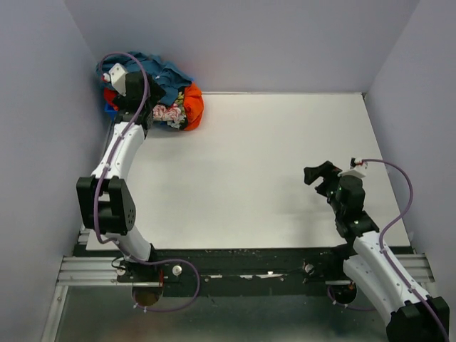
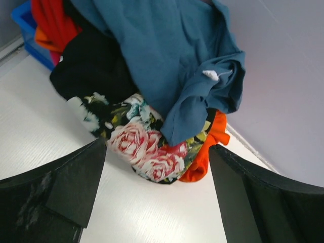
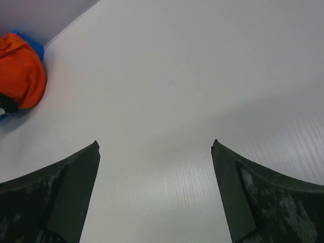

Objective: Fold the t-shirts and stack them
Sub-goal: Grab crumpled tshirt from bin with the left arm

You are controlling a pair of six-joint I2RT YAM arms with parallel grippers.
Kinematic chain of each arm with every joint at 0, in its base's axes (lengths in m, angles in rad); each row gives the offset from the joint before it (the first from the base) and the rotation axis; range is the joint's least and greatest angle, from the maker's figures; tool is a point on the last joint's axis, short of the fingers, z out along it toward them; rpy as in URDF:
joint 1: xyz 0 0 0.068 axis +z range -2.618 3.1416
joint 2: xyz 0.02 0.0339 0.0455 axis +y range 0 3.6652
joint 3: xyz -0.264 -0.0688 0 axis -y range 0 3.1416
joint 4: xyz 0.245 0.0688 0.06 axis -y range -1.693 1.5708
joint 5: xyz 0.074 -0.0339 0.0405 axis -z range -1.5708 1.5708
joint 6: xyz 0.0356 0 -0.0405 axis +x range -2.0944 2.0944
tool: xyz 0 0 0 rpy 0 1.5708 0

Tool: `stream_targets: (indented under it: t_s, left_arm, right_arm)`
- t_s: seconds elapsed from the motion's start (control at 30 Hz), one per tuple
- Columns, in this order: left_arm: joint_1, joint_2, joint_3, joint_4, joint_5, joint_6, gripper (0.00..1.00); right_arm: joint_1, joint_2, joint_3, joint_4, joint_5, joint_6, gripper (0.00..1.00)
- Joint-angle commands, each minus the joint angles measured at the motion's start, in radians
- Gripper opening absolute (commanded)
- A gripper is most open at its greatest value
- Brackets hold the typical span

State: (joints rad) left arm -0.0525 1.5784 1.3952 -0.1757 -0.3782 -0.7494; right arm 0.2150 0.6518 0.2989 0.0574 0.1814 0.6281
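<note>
Teal cloth tops the t-shirts [image 1: 167, 89], heaped in the far-left corner of the table [image 1: 256, 171] and spilling over a bin [image 2: 28, 28]. My left gripper [image 2: 157, 148] hangs just before them, jaws wide and empty. The teal shirt [image 2: 167, 55] lies straight ahead, draped over the floral shirt [image 2: 144, 147], crumpled, with no clear long axis. My right gripper [image 3: 154, 146], likewise spread and empty, stands well apart at the near right, the t-shirts far to its left. I judge the left arm nearer for the first pick.

The t-shirts [image 1: 174, 85] heaped over the bin [image 2: 25, 30] block the far-left corner; the table [image 1: 271, 157] elsewhere is passable.
</note>
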Motion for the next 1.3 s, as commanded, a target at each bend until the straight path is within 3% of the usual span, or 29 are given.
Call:
stream_targets:
  t_s: [0.0,0.27,0.5,0.57,0.67,0.7,1.03,1.13,1.27]
  left_arm:
    - [0.029,0.202,0.258,-0.203,0.059,-0.024,0.99]
    - [0.032,0.42,0.511,-0.216,0.16,-0.033,0.93]
    - [0.033,0.543,0.625,-0.203,0.213,-0.028,0.7]
    - [0.033,0.56,0.636,-0.196,0.219,-0.027,0.52]
    - [0.037,0.559,0.637,-0.151,0.307,-0.001,0.03]
    - [0.037,0.552,0.64,-0.147,0.315,0.004,0.0]
    - [0.007,0.327,0.597,-0.123,0.37,-0.005,0.0]
    - [-0.044,0.243,0.608,-0.12,0.403,0.005,0.0]
    - [-0.194,0.161,0.68,-0.142,0.362,0.067,0.0]
  right_arm:
    - [0.003,0.006,-0.014,-0.008,0.013,0.002,0.98]
    - [0.003,0.023,-0.01,0.005,0.009,0.002,0.98]
    - [0.003,0.029,-0.007,0.004,0.009,-0.002,0.97]
    - [0.003,0.028,-0.009,0.007,0.013,-0.002,0.97]
    - [0.003,0.029,-0.012,0.012,0.009,-0.004,0.95]
    - [0.003,0.031,-0.014,0.016,0.006,-0.005,0.94]
    - [0.003,0.028,-0.014,0.019,-0.005,-0.01,0.93]
    - [0.003,0.022,-0.014,0.019,0.0,-0.011,0.93]
    - [0.003,0.008,-0.014,0.016,0.004,-0.013,0.93]
